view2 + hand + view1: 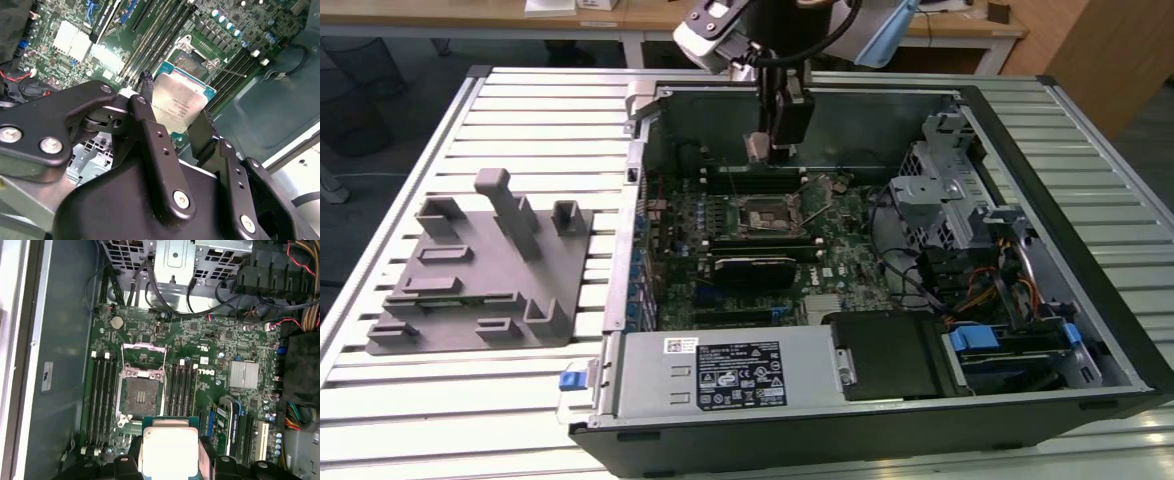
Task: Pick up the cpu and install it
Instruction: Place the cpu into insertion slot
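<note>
**Pick-up complete, installation pending**

An open computer case point(854, 440) lies on a slatted table point(520, 100). Inside, the motherboard point(210, 340) has its socket point(140, 395) unlatched and bare. The gripper point(175, 107) hangs above the board, pinching the cpu point(177, 102) by opposite edges, near the socket but apart from it. Judged stage: chip lifted, seating not yet done.

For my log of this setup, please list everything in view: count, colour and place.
table: one, silver, slatted.
case: one, black, open, on the table.
board: one, green, inside the case.
socket: one, dark, lid up, empty, on the board.
fixture plate: one, grey, on the table, at the exterior view's left of the case.
cpu: one, silver, held above the board.
gripper: one, black, shut on the cpu, over the case.
</note>
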Robot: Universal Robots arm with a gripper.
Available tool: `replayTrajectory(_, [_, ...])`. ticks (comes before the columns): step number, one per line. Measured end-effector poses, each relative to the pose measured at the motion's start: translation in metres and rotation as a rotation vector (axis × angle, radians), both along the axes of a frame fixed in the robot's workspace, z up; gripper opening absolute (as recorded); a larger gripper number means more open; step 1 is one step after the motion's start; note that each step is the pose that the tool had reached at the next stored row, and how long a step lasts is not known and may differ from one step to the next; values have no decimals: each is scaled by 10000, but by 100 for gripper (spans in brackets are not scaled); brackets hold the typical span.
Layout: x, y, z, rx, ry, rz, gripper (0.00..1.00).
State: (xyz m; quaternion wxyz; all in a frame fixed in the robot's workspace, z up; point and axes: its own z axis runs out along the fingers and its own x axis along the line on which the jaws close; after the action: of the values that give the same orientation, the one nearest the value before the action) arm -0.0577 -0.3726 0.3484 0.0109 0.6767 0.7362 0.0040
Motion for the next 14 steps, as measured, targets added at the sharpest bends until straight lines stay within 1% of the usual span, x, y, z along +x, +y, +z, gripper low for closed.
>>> replayTrajectory(6, [45, 42, -110, 0, 33, -150, 53])
replayTrajectory(8, [48, 45, -139, 2, 34, -178, 53])
replayTrajectory(14, [48, 46, -144, 1, 35, -209, 53])
